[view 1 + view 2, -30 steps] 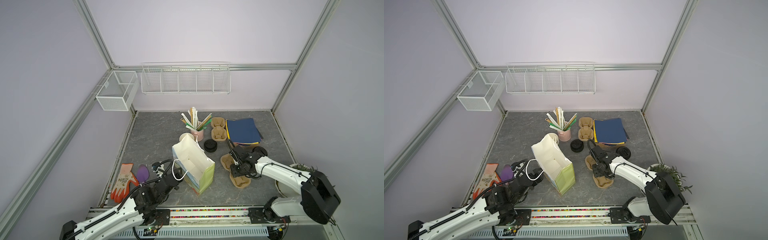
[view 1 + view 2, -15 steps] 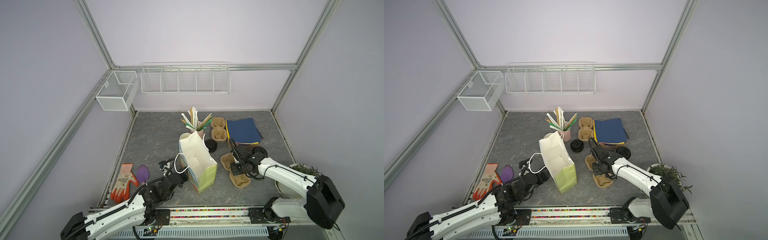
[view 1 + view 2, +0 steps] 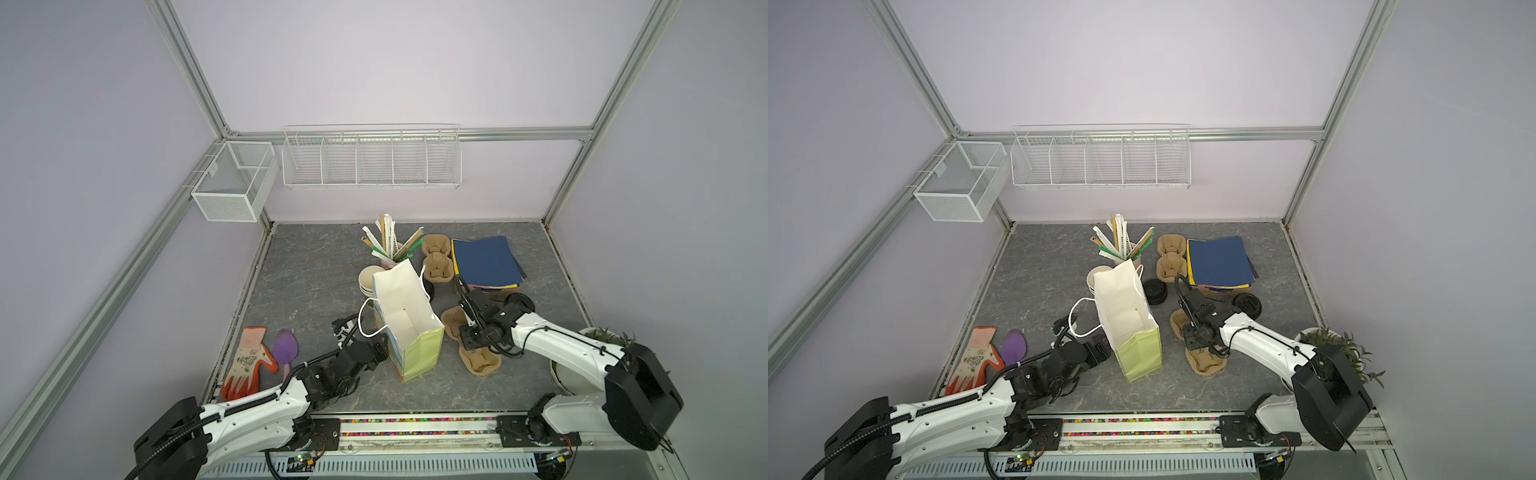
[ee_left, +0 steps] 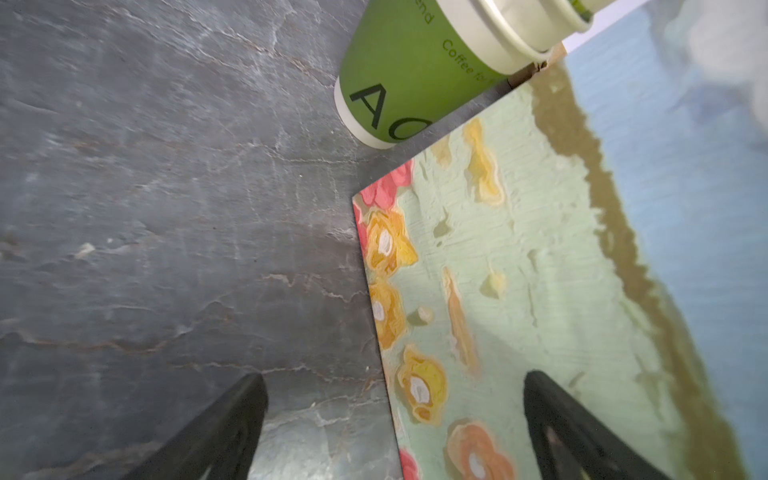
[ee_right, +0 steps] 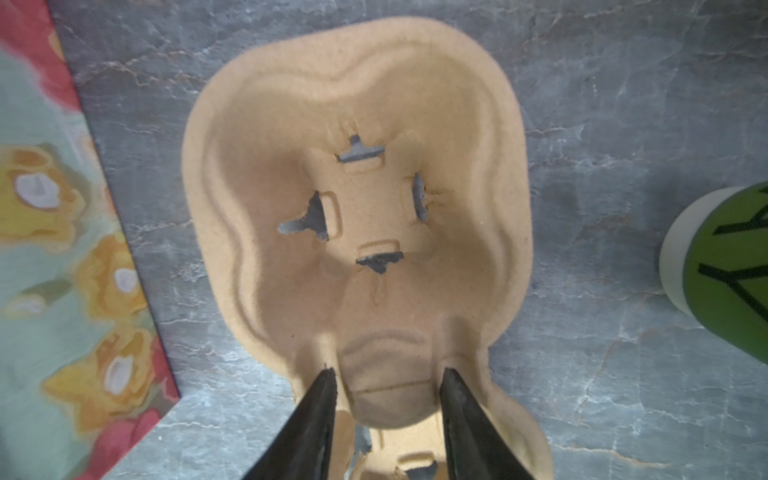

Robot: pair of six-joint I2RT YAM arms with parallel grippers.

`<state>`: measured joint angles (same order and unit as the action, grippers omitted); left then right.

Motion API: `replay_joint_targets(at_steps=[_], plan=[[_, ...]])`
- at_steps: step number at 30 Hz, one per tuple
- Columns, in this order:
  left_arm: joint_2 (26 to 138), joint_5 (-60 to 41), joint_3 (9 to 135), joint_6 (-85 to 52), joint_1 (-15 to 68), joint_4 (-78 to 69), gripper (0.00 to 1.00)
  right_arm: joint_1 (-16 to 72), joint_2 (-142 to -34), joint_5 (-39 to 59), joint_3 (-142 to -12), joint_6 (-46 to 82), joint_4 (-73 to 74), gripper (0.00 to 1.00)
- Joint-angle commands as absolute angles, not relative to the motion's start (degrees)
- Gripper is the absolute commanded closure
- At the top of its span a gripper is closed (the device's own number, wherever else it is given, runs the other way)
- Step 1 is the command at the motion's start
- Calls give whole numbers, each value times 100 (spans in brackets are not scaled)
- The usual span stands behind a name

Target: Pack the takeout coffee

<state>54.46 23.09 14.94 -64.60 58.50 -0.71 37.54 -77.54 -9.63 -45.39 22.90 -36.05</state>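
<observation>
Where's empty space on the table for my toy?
Bare grey stone tabletop lies back left, between the left wall, the stacked paper cups and the orange glove. A strip runs in front of the open paper bag. The middle right is crowded with brown cardboard cup carriers and blue paper sheets.

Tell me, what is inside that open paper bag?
Inside the paper bag only white walls and a folded bottom show, so it looks empty. Its near wall hides part of the bottom.
</observation>
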Motion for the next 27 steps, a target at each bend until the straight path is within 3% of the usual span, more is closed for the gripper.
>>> replay_joint_targets(at_steps=[1,12,21,27], plan=[[5721,2163,1494,-6396,5810,-573,3,3720,-7819,-1056,-4588,2219,-3603,59],[5710,2188,1740,-6258,5816,-418,2,3690,-8016,-1075,-4579,2337,-3795,64],[3424,2799,1851,-5907,5812,1720,1,3674,-7685,-1005,-4509,2371,-3848,67],[2477,2936,1997,-5870,5810,2859,1,3666,-7664,-1027,-4538,2389,-3905,67]])
